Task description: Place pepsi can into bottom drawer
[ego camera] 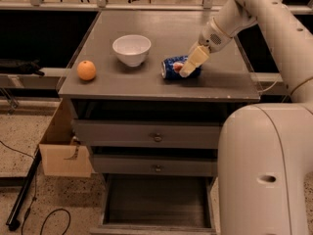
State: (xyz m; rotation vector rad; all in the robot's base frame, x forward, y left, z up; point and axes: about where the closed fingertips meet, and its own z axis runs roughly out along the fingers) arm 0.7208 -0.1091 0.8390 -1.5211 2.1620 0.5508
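The pepsi can (172, 68) lies on its side on the grey cabinet top (161, 43), right of the middle. My gripper (190, 64) reaches down from the upper right and its cream fingers (191, 61) cover the can's right half. The bottom drawer (157, 202) stands pulled open at the foot of the cabinet, a dark tray with nothing visible in it.
A white bowl (131, 50) stands left of the can and an orange (86, 70) lies at the left edge. Two shut drawers with knobs (156, 137) sit above the open one. A cardboard box (63, 148) stands left of the cabinet. My white arm body (266, 170) fills the lower right.
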